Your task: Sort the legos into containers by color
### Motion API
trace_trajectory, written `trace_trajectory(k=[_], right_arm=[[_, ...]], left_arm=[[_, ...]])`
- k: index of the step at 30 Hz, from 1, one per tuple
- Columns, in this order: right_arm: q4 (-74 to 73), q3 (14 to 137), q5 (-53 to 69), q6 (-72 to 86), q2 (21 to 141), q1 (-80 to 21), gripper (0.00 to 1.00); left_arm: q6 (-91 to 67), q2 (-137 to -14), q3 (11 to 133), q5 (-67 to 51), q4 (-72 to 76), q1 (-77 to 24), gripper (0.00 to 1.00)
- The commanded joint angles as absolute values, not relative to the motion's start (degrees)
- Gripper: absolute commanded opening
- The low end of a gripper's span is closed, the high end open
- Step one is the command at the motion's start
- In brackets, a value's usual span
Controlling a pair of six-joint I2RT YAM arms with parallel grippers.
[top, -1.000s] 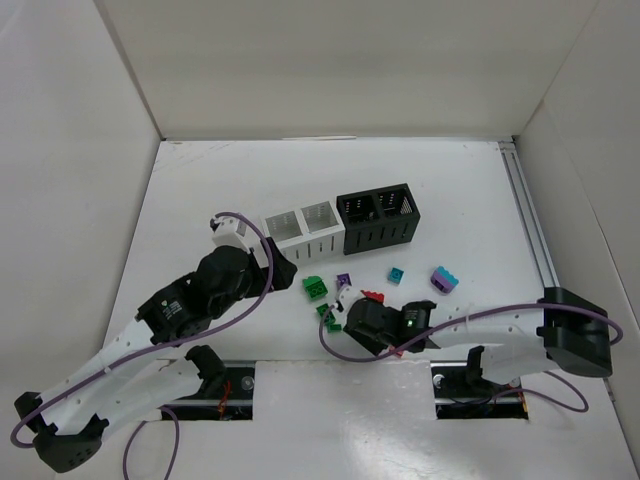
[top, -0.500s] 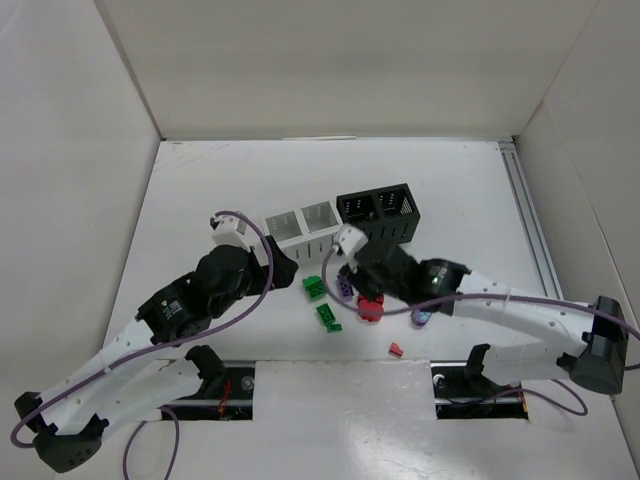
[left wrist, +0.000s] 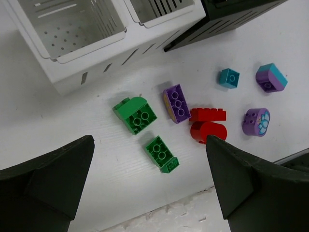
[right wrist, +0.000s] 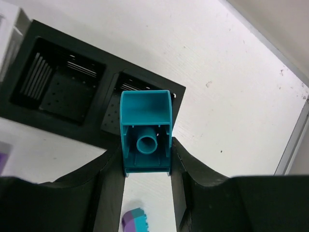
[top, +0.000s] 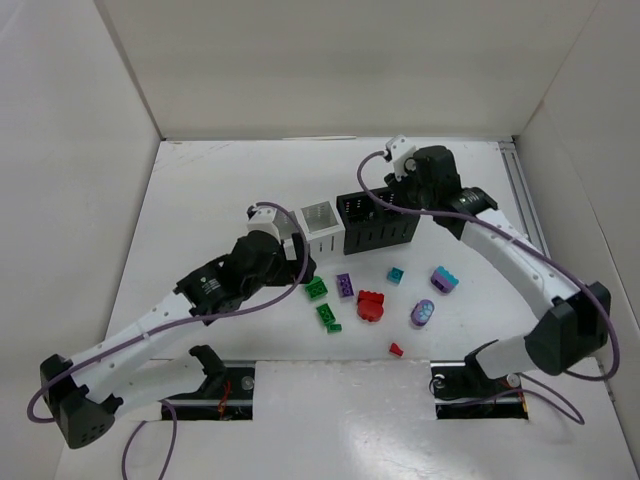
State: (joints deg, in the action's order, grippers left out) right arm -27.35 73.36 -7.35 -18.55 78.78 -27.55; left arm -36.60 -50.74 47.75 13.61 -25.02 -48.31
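My right gripper (right wrist: pixel 145 159) is shut on a teal brick (right wrist: pixel 145 133) and holds it above the right cell of the black bin (right wrist: pixel 96 53). In the top view this gripper (top: pixel 412 188) hangs over the bin's (top: pixel 378 235) back right corner. My left gripper (left wrist: pixel 152 193) is open and empty above two green bricks (left wrist: pixel 136 114) (left wrist: pixel 161 153). Beside them lie a purple brick (left wrist: pixel 176 103), red bricks (left wrist: pixel 207 123), a small teal brick (left wrist: pixel 228 78), a purple-teal brick (left wrist: pixel 271 77) and a round purple piece (left wrist: pixel 256 121). The white bin (left wrist: pixel 96 72) looks empty.
A small red piece (top: pixel 396 349) lies near the table's front edge. White walls enclose the table on three sides, and a metal rail (top: pixel 530 215) runs along the right. My left arm (top: pixel 230 280) covers the white bin's (top: pixel 320 228) left cell in the top view.
My right arm swung from the front bricks up to the black bin, carrying the teal brick. My left arm moved right, over the green bricks. The red bricks came into view.
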Motion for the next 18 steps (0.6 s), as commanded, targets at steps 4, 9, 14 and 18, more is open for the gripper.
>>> trace_trajectory(k=[4, 9, 14, 18], right_arm=[[-24.1, 76.9, -2.3, -22.1, 85.2, -25.1, 0.34], [-23.6, 76.9, -1.6, -22.1, 85.9, -24.6, 0.58], [-23.6, 75.1, -2.1, -22.1, 83.6, -24.6, 0.74], [-26.3, 71.7, -4.6, -20.4, 78.7, -26.3, 0.78]], left_arm=[[-33.2, -53.0, 50.2, 8.2, -19.8, -48.4, 1.0], [-33.7, -54.8, 50.2, 8.2, -19.8, -48.4, 1.0], [-33.8, -54.8, 49.7, 7.6, -19.8, -48.9, 1.0], [-35.2, -54.1, 49.7, 8.8, -21.1, -49.0, 1.0]])
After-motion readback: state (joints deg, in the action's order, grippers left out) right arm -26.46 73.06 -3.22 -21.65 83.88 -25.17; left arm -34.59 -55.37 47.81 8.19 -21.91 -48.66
